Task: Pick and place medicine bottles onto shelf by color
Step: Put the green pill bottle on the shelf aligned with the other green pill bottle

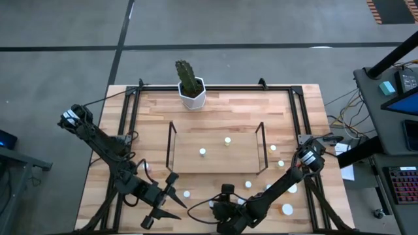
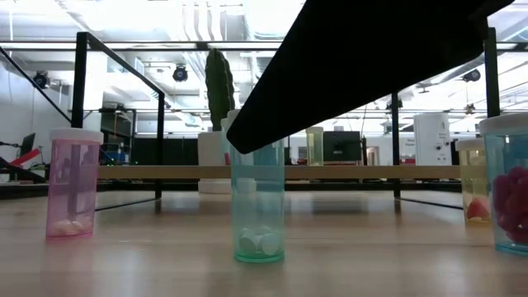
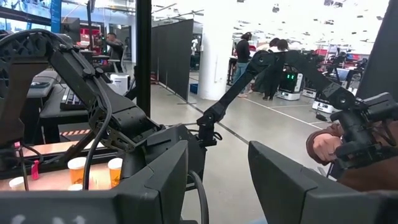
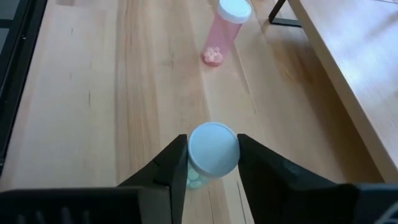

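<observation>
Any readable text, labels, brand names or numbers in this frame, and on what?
None readable.
The green-tinted white-capped medicine bottle between the right gripper fingers shows no label.
The pink-tinted white-capped medicine bottle shows none either.
Screens and signs in the room behind are too blurred to read.

1. The right gripper hides the lower part of the greenish bottle between its fingers.
2. The pink bottle beyond it is cropped at its cap.
</observation>
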Controlling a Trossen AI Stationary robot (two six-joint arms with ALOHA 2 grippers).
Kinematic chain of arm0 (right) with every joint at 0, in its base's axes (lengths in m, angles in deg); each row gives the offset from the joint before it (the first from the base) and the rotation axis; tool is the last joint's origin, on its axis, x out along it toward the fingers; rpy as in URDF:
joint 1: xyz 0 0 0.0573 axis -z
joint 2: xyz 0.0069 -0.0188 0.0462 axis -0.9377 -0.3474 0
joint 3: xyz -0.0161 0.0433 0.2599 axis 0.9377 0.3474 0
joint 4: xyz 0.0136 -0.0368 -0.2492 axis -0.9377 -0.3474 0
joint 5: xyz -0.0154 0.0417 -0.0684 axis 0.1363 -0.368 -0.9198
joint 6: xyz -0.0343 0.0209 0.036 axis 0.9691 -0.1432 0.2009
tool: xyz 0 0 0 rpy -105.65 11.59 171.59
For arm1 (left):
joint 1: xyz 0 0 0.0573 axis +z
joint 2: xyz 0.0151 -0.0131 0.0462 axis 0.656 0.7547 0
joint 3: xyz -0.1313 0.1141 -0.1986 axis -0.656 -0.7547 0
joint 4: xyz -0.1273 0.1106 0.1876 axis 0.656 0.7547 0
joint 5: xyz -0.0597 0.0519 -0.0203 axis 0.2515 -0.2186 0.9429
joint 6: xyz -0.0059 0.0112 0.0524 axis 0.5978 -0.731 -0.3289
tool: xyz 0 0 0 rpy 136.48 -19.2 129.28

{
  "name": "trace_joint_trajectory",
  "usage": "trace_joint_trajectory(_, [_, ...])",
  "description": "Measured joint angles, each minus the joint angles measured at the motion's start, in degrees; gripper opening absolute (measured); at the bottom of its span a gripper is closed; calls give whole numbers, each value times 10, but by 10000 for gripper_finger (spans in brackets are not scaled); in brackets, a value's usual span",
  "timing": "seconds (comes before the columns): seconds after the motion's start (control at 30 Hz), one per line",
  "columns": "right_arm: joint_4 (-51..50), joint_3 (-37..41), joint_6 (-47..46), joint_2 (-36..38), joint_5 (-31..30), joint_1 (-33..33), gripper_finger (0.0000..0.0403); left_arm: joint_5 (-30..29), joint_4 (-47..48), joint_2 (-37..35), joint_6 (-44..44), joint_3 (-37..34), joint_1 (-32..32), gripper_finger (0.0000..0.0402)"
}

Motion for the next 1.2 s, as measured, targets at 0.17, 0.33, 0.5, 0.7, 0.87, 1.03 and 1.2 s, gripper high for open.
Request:
trace_joint_trajectory(0.17, [-1, -1, 0, 1, 3, 0, 118, 0, 2, -5, -23, 0, 0, 153])
trace_joint_trajectory(0.33, [0, -18, -18, 6, 15, 5, 121, 0, 3, -41, -70, -12, 0, 153])
trace_joint_trajectory(0.5, [-5, -42, -25, 16, 30, 22, 114, -2, 37, -94, -103, -45, 0, 153])
trace_joint_trajectory(0.7, [-58, -90, -34, 21, 47, 63, 116, -4, 36, -150, -105, -88, 0, 153])
trace_joint_trajectory(0.87, [-88, -109, -30, 25, 62, 103, 114, -5, 31, -190, -106, -117, 0, 153])
trace_joint_trajectory(1.03, [-107, -108, -11, 46, 77, 132, 120, -7, 31, -211, -106, -121, 0, 153])
trace_joint_trajectory(1.2, [-136, -90, -10, 59, 77, 153, 122, -9, 31, -215, -116, -121, 0, 153])
